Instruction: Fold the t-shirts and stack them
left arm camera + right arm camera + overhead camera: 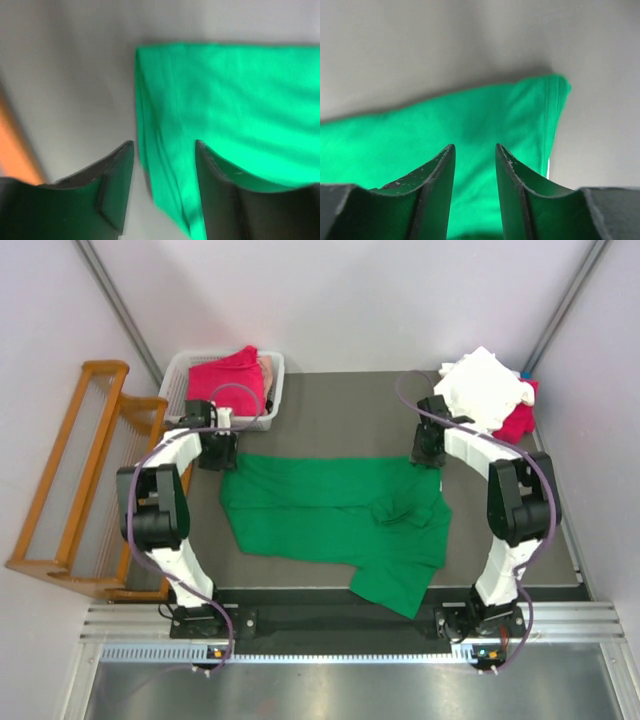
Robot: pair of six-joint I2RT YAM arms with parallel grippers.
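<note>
the green t-shirt (330, 510) lay spread across the middle of the dark bench (340, 405), folded lengthwise, with one part trailing down toward the near edge on the right. the left hand (218, 452) hung over the shirt's far left corner. from its own wrist camera its fingers (115, 187) stood well apart, with the cloth's folded edge running down between them and nothing gripped. the right hand (428, 448) hung over the far right corner. its fingers (437, 185) were parted only a little, with green cloth showing through the gap, and i could see none of it pinched there. behind the left hand, at the back left of the bench, sat a white basket (277, 380) with a crimson t-shirt (228, 375) heaped in it. at the back right corner a white t-shirt (485, 385) was piled loosely on top of another red t-shirt (518, 422), whose edge stuck out toward the wall. an orange wooden rack (70, 480) stood off to the left, beside the bench.
</note>
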